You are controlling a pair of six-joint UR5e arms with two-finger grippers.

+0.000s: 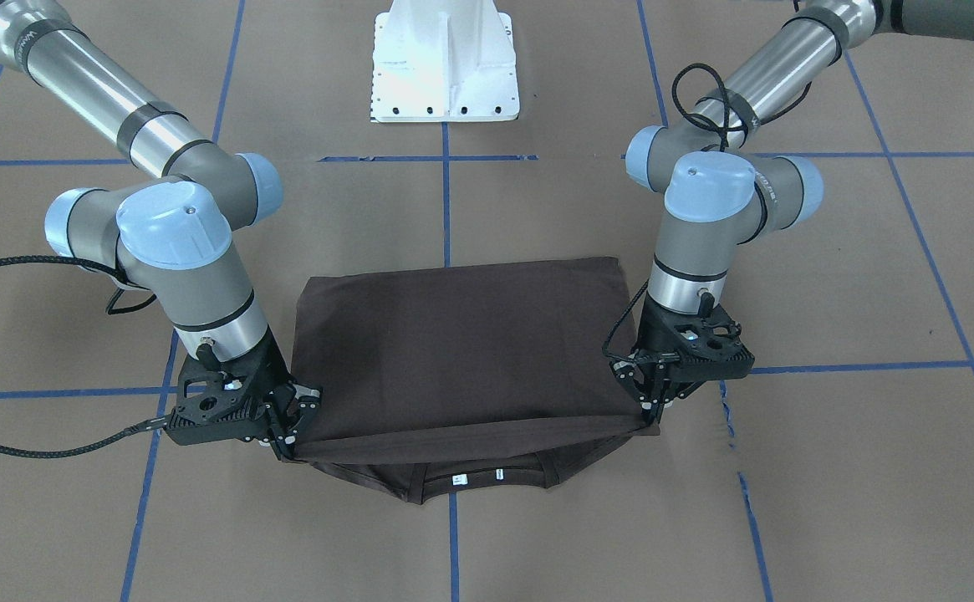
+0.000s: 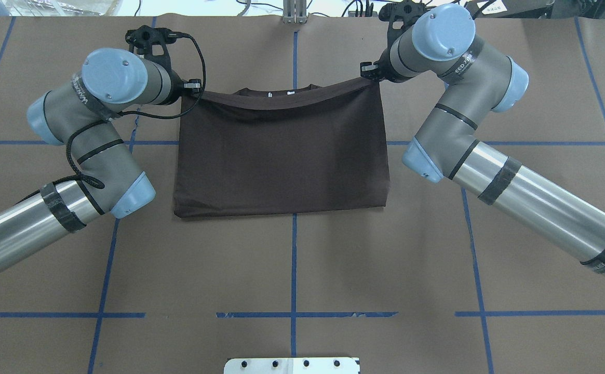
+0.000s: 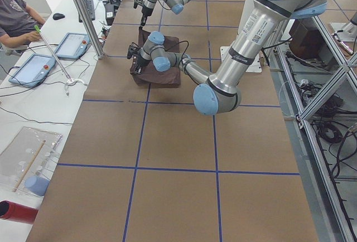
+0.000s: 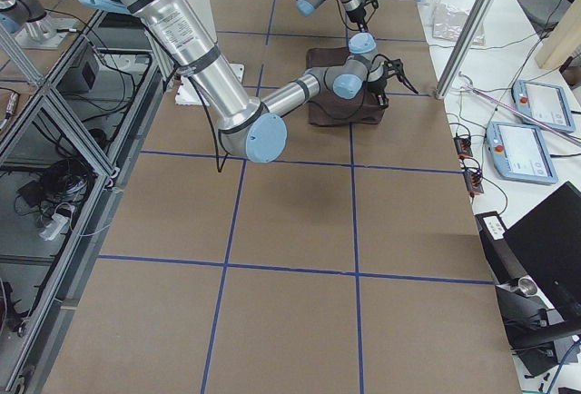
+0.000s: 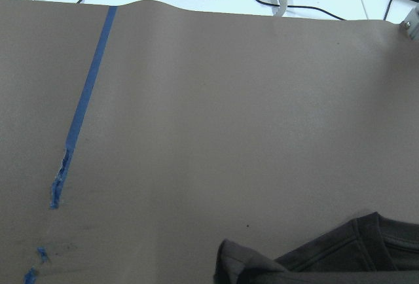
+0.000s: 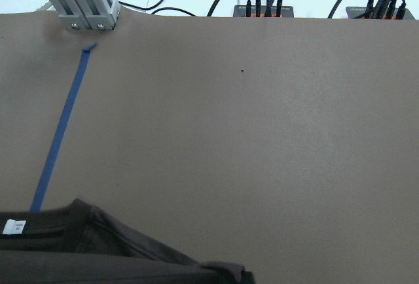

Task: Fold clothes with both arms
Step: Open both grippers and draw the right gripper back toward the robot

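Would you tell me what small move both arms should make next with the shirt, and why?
Probably lower both and release: the left gripper and right gripper pinch the corners of the T-shirt layer folded over, just short of the collar.

Bright, even light, faint soft shadows, sharp focus; glare bleaches the white base point(image 1: 445, 71), the T-shirt point(image 1: 470, 351) looks flatly dark.

1. In the front-facing view, the T-shirt point(image 1: 461, 351) lies at the centre of the table point(image 1: 829, 502), doubled over itself.
2. The robot base point(image 1: 445, 67) stands at 12 o'clock, well apart from it.
3. The left gripper point(image 1: 652, 411) pinches the shirt's 4 o'clock corner and the right gripper point(image 1: 288, 439) its 8 o'clock corner.
4. The collar point(image 1: 470, 478) lies at 6 o'clock, under the upper layer's edge.
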